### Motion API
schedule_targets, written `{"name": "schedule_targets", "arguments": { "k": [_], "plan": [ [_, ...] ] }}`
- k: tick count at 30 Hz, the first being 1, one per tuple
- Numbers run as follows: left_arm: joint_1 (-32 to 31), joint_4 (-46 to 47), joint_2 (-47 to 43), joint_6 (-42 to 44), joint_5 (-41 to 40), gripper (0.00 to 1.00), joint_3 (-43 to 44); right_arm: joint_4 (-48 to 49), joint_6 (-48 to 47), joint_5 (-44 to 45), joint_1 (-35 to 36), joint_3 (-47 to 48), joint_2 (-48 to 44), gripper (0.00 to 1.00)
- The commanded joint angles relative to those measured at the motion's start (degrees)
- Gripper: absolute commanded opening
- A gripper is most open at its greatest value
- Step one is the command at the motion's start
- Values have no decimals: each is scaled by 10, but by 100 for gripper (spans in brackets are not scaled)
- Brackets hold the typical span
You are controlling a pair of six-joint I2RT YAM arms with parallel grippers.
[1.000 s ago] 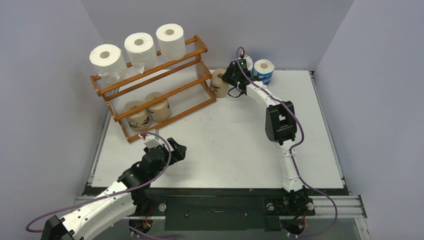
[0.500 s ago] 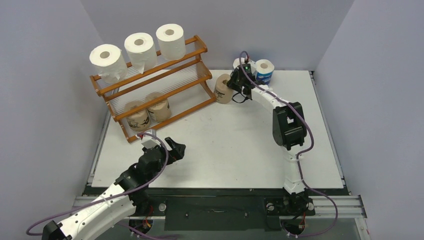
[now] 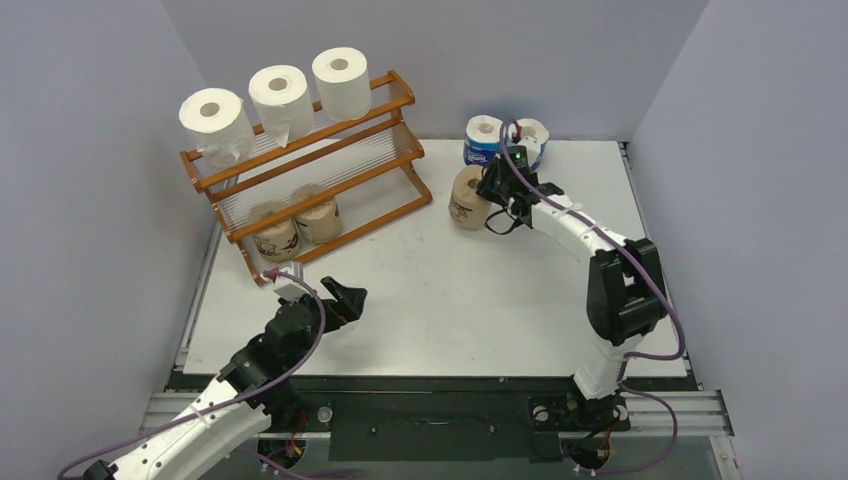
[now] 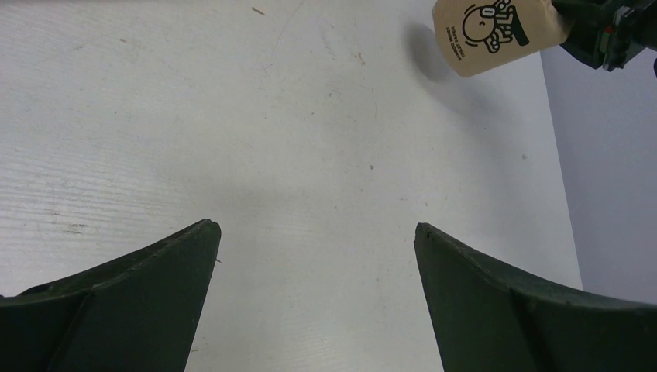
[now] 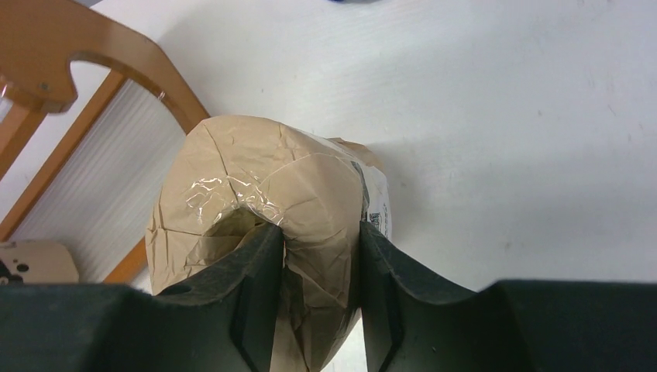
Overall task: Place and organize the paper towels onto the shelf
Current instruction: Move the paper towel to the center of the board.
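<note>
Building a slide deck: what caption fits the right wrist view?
Right gripper pinches a brown-wrapped roll near the wooden shelf.

Top external: mounted high behind the arm bases, facing forward and down. Far view covering the whole table [image 3: 440,300], with the shelf [image 3: 300,170] at far left.
Left wrist: low over the table, facing along it. The left gripper [image 4: 318,229] frames the bottom edge.
Right wrist: facing down, very near the brown-wrapped roll [image 5: 256,186]. The right gripper [image 5: 318,232] fills the bottom.
Shared: brown-wrapped roll in all three views; shelf in the top external and right wrist views.
</note>
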Motion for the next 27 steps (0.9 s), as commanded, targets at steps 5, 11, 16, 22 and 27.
{"name": "schedule_targets", "arguments": {
  "k": [5, 11, 16, 22, 27],
  "plan": [
    [3, -24, -40, 3, 0, 96, 7, 29, -41, 44, 88, -122, -163, 24],
    [4, -45, -59, 4, -10, 96, 15, 0, -69, 56, 165, -134, -191, 23],
    [4, -65, -76, 10, -24, 96, 26, -29, -95, 43, 216, -105, -163, 24],
    [3, -79, -74, 5, -36, 96, 45, -38, -115, 23, 249, -78, -110, 23],
    [4, -74, -42, -4, -38, 96, 56, -49, -135, 8, 266, -68, -91, 24]
  ]
}}
